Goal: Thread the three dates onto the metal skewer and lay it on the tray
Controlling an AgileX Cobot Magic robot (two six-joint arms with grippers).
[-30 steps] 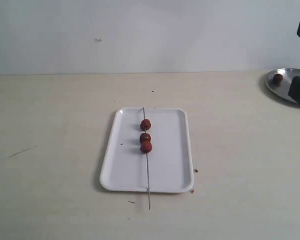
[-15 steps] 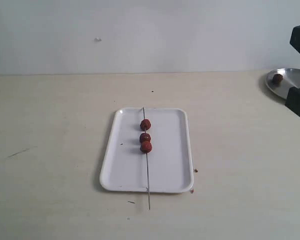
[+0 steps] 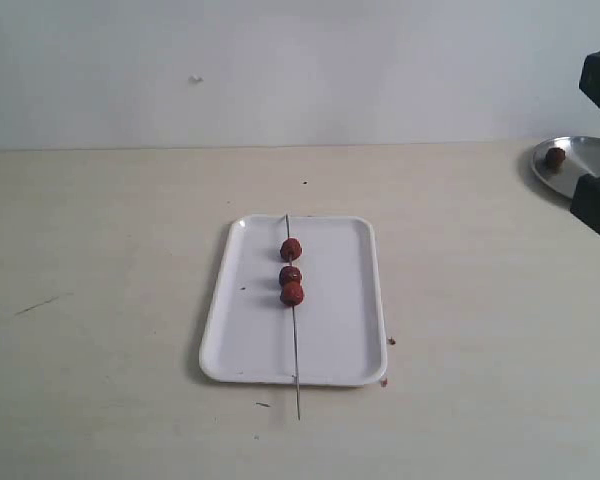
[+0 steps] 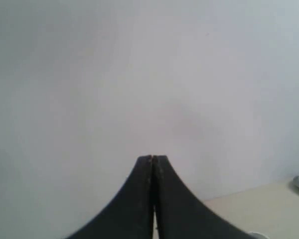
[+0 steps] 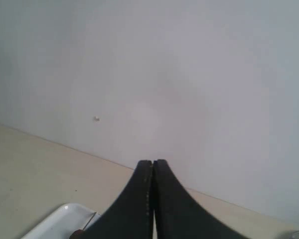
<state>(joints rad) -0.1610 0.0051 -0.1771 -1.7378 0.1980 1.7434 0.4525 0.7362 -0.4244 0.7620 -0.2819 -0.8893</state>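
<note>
Metal skewer [image 3: 296,350] lies lengthwise on the white tray [image 3: 335,340] with all three dates [image 3: 291,272] threaded on it. They sit in the far half of the tray: the two nearer dates touch, the far one is just apart. The skewer's far tip is at the far rim, and its near end crosses the near rim and pokes out over the table [image 3: 110,300]. Judgement: task looks complete, with the arms already withdrawn. Left gripper [image 4: 153,158] has its jaws pressed together on nothing and faces the bare wall. Right gripper [image 5: 152,162] is the same, jaws closed and empty, with a tray corner low in its view. In the exterior view only dark parts of the right arm [image 3: 598,203] show at the right edge, over the round metal plate [image 3: 580,150] that holds a fourth date [image 3: 555,156]. The left arm is not in that view. Risks:
- The overhanging near end is the one exposed part, so any low sweep across the table front could catch it and drag or flip the skewer off the tray.
- The rod rests on round fruit and a shallow rim, so a knock to the tray could roll it sideways.
- The right arm is held high, clear of the plate, but a careless move down there could nudge it.

Small reddish crumbs [image 3: 391,341] lie just beside the tray's near right corner.
</note>
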